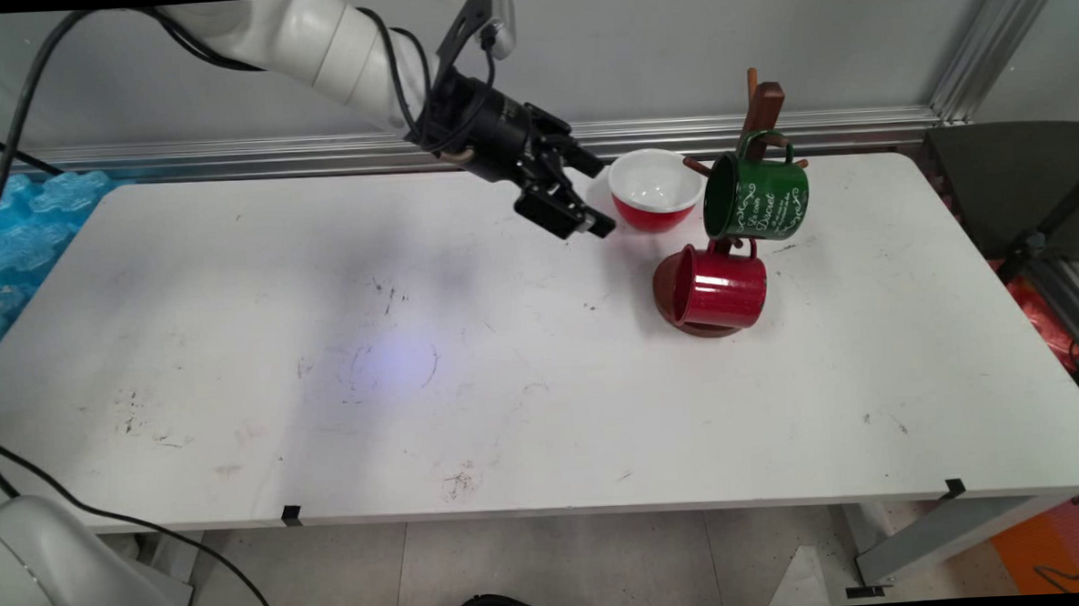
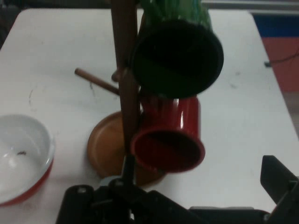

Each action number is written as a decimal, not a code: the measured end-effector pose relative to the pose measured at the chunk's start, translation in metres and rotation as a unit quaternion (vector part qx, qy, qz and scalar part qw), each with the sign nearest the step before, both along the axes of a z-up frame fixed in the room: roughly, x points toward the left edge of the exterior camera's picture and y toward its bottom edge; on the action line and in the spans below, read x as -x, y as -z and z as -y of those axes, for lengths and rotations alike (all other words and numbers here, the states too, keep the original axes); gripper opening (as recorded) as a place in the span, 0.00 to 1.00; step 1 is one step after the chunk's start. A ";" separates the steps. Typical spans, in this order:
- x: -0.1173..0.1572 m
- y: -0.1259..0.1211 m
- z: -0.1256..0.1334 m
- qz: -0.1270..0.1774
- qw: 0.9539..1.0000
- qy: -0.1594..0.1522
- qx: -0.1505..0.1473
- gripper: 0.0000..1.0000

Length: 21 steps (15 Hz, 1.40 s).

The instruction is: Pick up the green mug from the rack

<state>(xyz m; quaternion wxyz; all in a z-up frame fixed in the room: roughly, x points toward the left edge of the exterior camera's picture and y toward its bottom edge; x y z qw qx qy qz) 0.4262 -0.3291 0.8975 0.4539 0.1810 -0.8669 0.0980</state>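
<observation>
End effector [image 1: 595, 196]: black, two-fingered, jaws apart and empty, hanging above the bench [image 1: 323, 349] just left of the bowl.
Bowl [image 1: 655, 189]: red outside, white inside, upright on the bench beside the mug tree.
Mug tree [image 1: 761, 111]: dark wooden post with pegs on a round base.
Green mug [image 1: 758, 199]: white lettering, hung by its handle on an upper peg, mouth sideways.
Red mug [image 1: 719, 286]: glossy, hung on a lower peg, just over the base.
</observation>
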 end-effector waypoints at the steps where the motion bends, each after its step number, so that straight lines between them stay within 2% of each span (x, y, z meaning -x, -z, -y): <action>1: 0.004 0.001 0.000 -0.008 1.000 0.000 -0.002 1.00; 13: 0.043 0.018 0.007 -0.081 0.997 -0.013 -0.010 1.00; 21: 0.067 0.038 0.018 -0.103 0.994 -0.027 -0.025 1.00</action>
